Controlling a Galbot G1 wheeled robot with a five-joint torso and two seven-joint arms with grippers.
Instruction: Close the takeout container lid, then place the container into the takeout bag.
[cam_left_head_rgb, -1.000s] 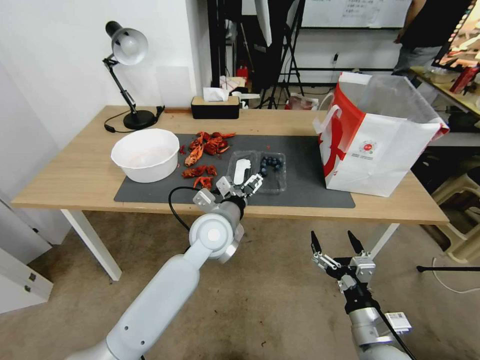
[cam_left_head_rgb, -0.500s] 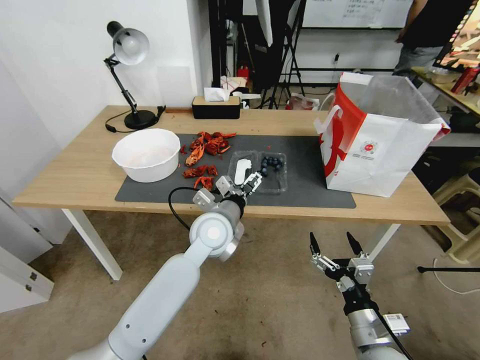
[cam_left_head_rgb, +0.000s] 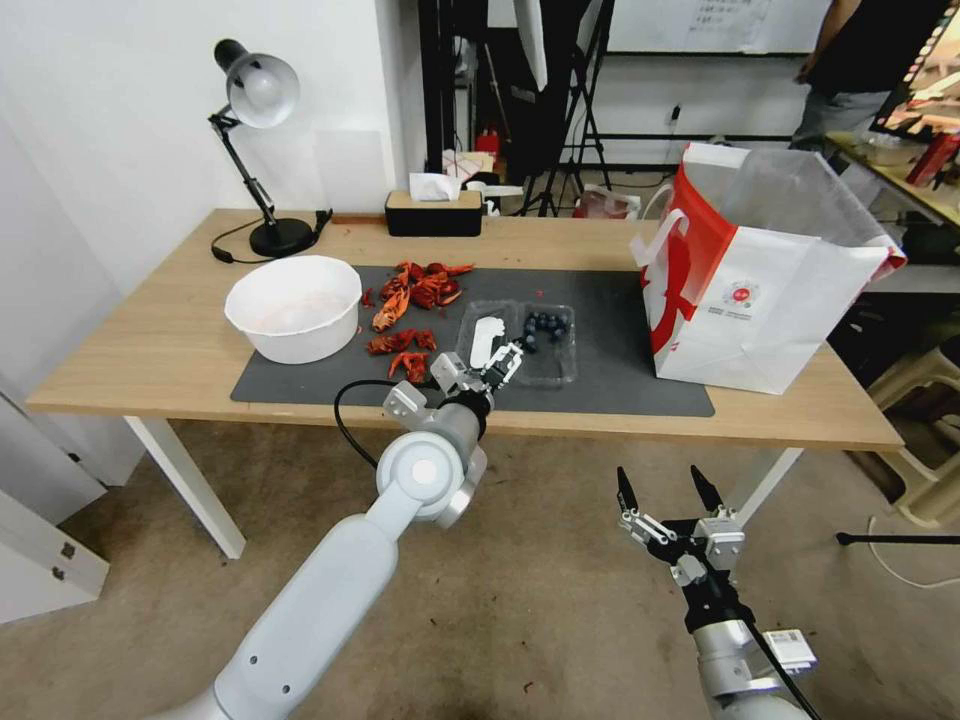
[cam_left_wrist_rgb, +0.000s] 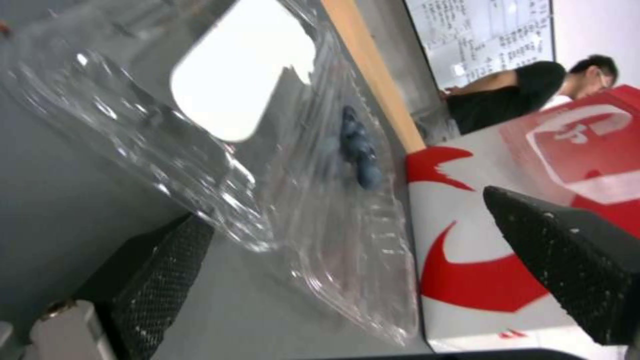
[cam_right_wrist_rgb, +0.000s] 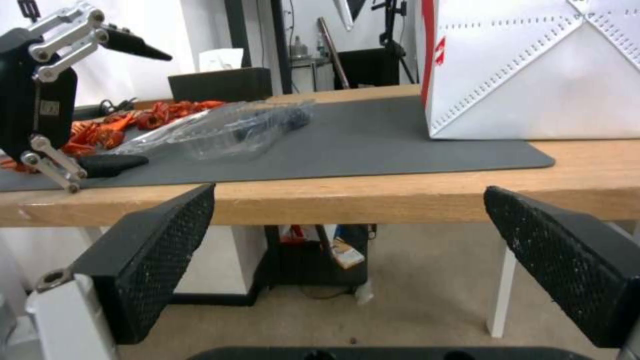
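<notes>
The container (cam_left_head_rgb: 545, 345) lies open on the grey mat (cam_left_head_rgb: 620, 390), lid (cam_left_head_rgb: 487, 342) beside it: thin, light, springy plastic, likely to slip. Your left gripper (cam_left_head_rgb: 482, 372) is spread around the lid's near edge; take that rim. The right gripper (cam_left_head_rgb: 668, 491) hangs spread in front of the table (cam_left_head_rgb: 150, 350).

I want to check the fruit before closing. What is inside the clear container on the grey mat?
Dark blueberries lie in the far end of the open container. Its lid lies flat beside it, and the left gripper covers the near edge.

No readable text: takeout bag (cam_left_head_rgb: 760, 300) logo print and whiteboard (cam_left_wrist_rgb: 483, 37) writing too small.
</notes>
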